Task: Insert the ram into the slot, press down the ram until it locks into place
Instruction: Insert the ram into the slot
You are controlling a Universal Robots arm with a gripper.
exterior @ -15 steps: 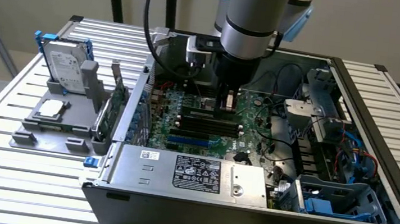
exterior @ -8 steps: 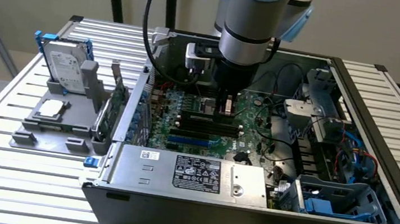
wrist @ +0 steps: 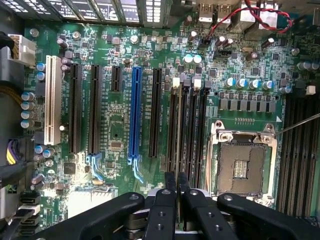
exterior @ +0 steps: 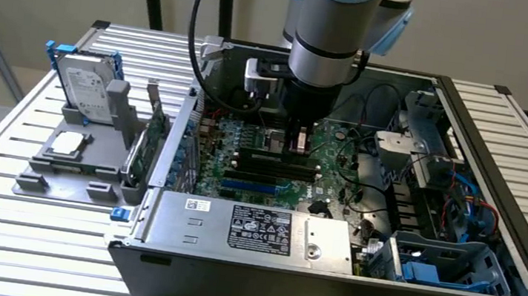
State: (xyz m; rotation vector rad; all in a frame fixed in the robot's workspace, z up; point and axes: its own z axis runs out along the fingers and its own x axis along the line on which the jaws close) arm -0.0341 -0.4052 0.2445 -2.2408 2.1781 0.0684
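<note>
The ram [wrist: 176, 130] is seen edge-on: one thin greenish strip, about as long as the black sockets, running straight out from between the tips of the pincer [wrist: 176, 186]. The tips are drawn close together and pinch the ram's near end. The ram lies along the slot [wrist: 172, 137], the outermost of four parallel black sockets directly ahead of the pincer. How deep it sits cannot be told. One blue slot [wrist: 134, 112] lies on one side of the pincer and one processor socket [wrist: 243, 160] on the other. In the exterior view the pincer [exterior: 296, 146] reaches down into the open computer case [exterior: 328, 290] on the desk [exterior: 3, 163].
</note>
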